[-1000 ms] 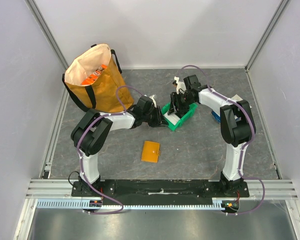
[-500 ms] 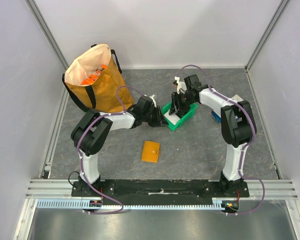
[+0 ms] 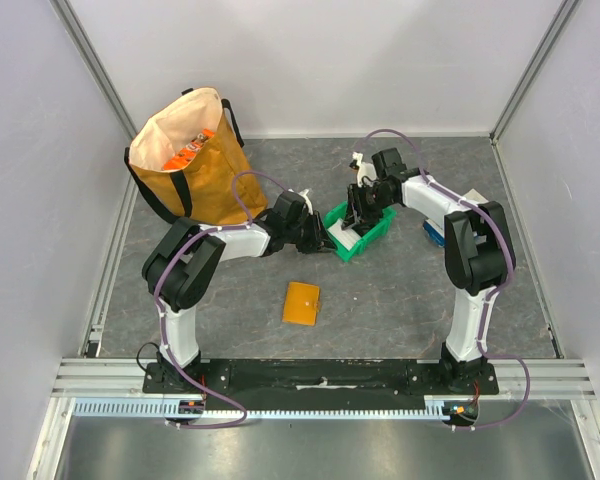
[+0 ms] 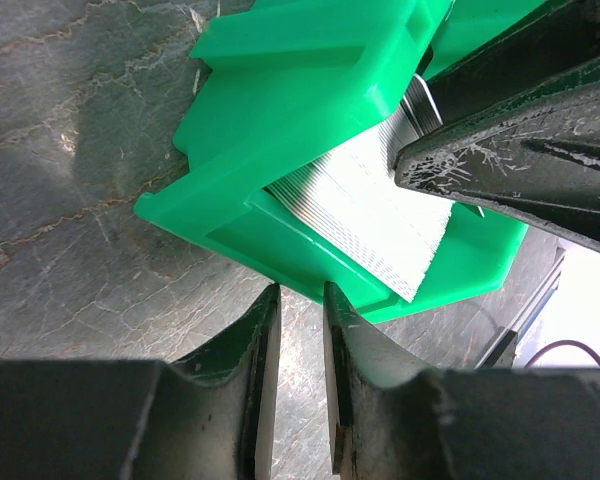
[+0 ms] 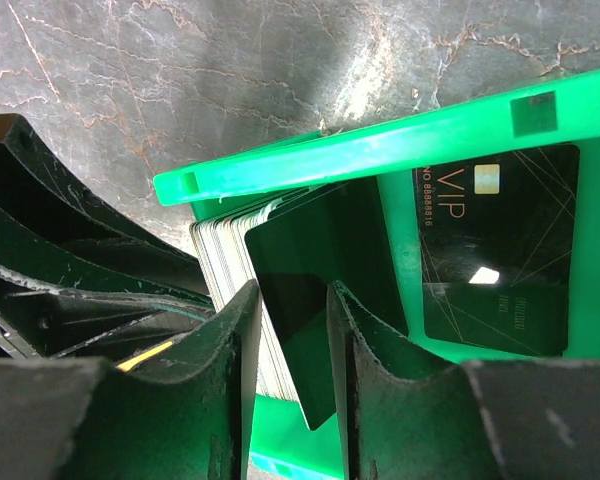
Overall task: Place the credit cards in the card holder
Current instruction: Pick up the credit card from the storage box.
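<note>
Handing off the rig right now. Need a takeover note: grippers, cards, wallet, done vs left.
Left gripper: jaws narrow, tips at the bin's outer wall; grip on it unconfirmed.
Right gripper: jaws open, down in the bin over a tilted black card; not gripped.
Cards: stack on edge in the bin, VIP card flat on its floor.
Wallet: looks shut, on the table nearer the bases, no card at it.
Done: nothing loaded. Left: grab cards, open wallet, insert.

Left arm (image 3: 180,335) and right arm (image 3: 467,325): white links, black joints. Purple cable (image 3: 234,198) loops along each, above black base plate (image 3: 320,375).
</note>
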`<state>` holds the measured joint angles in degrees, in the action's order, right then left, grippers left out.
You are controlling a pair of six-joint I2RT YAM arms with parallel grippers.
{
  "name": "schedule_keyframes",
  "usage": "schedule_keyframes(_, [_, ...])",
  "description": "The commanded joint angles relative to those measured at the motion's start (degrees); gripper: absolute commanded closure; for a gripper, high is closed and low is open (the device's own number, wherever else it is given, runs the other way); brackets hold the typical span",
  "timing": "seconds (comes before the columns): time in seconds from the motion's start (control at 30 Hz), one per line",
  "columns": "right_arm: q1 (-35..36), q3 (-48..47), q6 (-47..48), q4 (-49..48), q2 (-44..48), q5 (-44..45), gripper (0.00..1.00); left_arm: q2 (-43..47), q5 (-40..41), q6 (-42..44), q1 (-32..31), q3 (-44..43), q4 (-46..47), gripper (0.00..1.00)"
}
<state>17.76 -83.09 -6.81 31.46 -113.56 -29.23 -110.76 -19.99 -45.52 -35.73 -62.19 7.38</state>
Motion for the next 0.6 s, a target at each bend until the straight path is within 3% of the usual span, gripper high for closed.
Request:
schedule_keyframes(0.0, [-0.2, -1.1, -0.5, 1.9, 2.6, -4.3, 0.62, -1.4, 1.4, 1.8, 0.5, -1.6, 0.7, 0.72])
schedule_keyframes(0.57, [-3.2, -0.8, -1.8, -0.1, 1.9, -8.2, 0.71, -1.5, 1.3, 2.0, 0.7, -1.6, 0.5, 0.72])
